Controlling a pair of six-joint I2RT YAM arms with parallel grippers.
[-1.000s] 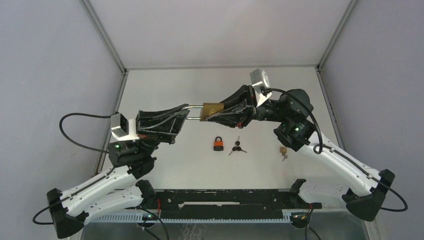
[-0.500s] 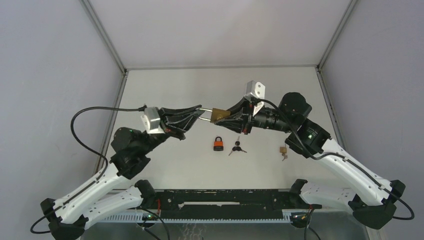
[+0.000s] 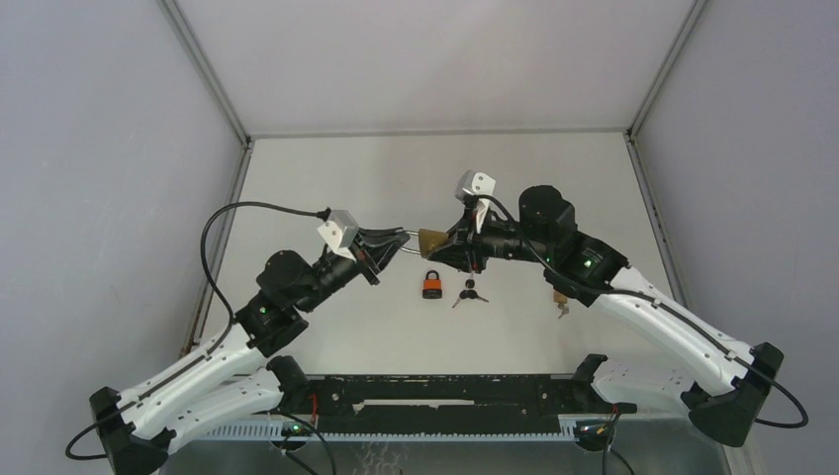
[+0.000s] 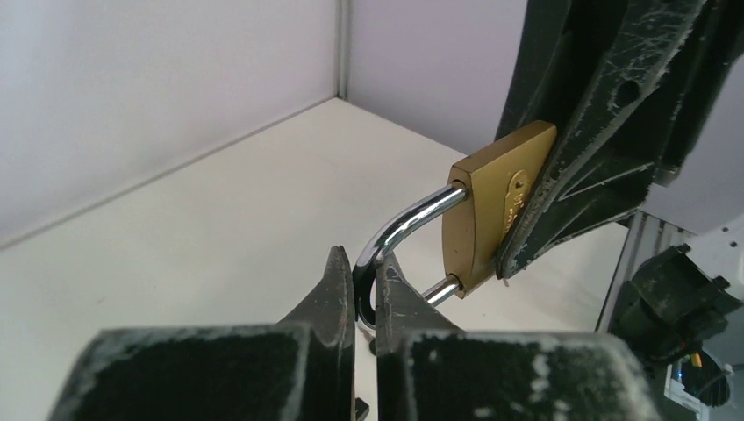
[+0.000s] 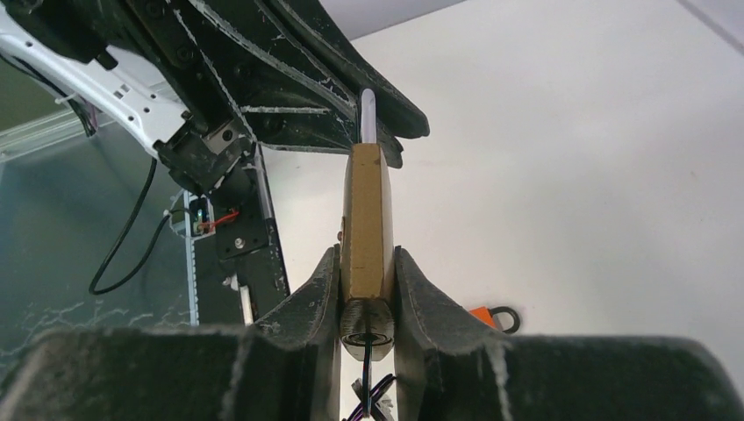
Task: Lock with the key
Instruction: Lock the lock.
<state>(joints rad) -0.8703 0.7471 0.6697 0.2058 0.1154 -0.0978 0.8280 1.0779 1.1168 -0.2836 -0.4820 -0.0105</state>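
- Brass padlock (image 3: 429, 240): hanging aloft, long axis lying level, shackle (image 4: 408, 217) pointing leftward.
- Left gripper (image 4: 364, 285): pinching shackle, fully closed.
- Right gripper (image 5: 367, 267): clamping padlock body.

Seen from above, the right arm (image 3: 594, 272) covers part of a small brass lock (image 3: 560, 297) on the table (image 3: 346, 178). The keys (image 3: 470, 292) are too small to count. In the right wrist view, a finger (image 5: 425, 294) of the right tool (image 5: 367, 261) hides nearly all of the orange padlock (image 5: 488, 316). The brass padlock (image 5: 367, 210) stands edge-on there, its shackle (image 5: 368, 110) mostly behind its body. In the left wrist view, the shackle's bend disappears inside the left tool (image 4: 364, 274), and the right tool covers the padlock's far face.
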